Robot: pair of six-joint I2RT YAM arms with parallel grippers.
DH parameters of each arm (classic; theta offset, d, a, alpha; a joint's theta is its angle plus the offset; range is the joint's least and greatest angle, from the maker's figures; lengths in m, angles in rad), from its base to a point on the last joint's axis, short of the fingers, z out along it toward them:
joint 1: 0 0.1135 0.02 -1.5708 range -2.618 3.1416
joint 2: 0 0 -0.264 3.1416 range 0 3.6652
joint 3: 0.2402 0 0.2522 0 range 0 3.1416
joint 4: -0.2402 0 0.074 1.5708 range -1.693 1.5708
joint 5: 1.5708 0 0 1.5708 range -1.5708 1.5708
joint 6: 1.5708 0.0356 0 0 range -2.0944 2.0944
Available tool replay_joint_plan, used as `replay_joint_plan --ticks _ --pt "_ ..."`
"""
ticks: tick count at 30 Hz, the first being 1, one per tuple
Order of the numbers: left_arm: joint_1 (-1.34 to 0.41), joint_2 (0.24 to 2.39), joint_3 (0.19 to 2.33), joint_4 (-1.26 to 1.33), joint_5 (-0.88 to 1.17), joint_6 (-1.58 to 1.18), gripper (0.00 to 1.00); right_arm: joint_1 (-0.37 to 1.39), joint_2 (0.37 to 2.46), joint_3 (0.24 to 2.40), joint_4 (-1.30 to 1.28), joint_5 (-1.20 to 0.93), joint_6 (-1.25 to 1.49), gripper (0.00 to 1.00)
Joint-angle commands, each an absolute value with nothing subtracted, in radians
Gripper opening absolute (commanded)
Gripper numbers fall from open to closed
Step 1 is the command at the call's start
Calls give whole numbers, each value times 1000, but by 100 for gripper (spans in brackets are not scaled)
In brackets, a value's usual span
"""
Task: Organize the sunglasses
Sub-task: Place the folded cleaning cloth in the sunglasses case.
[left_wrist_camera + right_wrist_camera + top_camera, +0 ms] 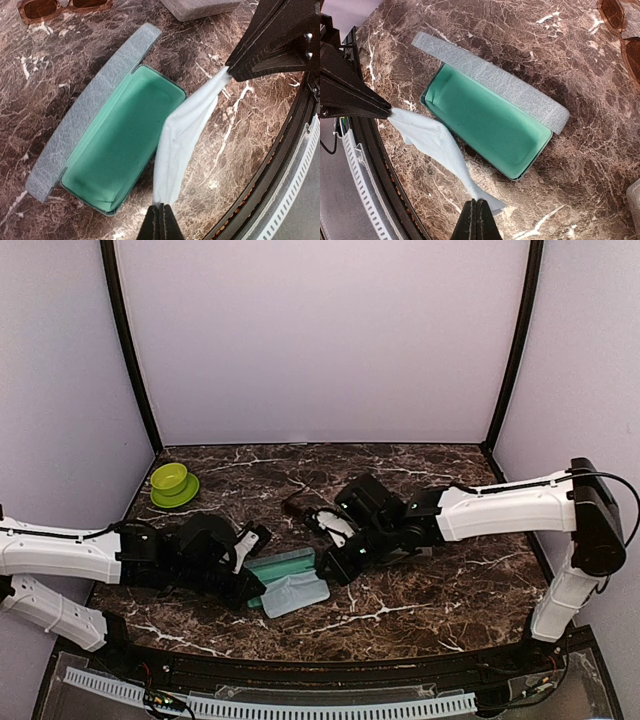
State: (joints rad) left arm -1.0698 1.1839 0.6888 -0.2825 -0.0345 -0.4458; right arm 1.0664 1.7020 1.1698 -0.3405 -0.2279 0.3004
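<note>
While light-blue cloth (pixel 182 132) hung stretched between them, left pincer (pixel 161 222) and right pincer (pixel 476 220) each pinched one end tight. Open case (pixel 120 150) lay behind cloth. Brown-lens sunglasses (pixel 50 9) sat beyond case on tabletop (pixel 240 150). Step likely needed even tension, cloth lowered flat into green lining.

Cloth (pixel 182 135) before open case (pixel 120 155) (sunglasses (pixel 50 9) behind)

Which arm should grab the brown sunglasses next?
Right, probably. The brown sunglasses lie beyond the open case, closer to the right gripper; the left gripper sits farther. Both are shut on the cloth, so it must release first.
</note>
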Motion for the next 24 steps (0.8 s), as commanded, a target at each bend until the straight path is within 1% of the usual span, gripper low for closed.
replay_joint_plan --ticks 1,10,24 --pt "-1074 1166 655 -310 -52 -482 0 1076 1741 1204 -328 -215 306 0" --pt "-1074 1155 648 -330 -145 -475 0 1081 1804 1264 -321 -205 298 0" --pt "-1073 1237 673 -325 -245 -458 0 1084 1851 1302 -311 -140 291 0"
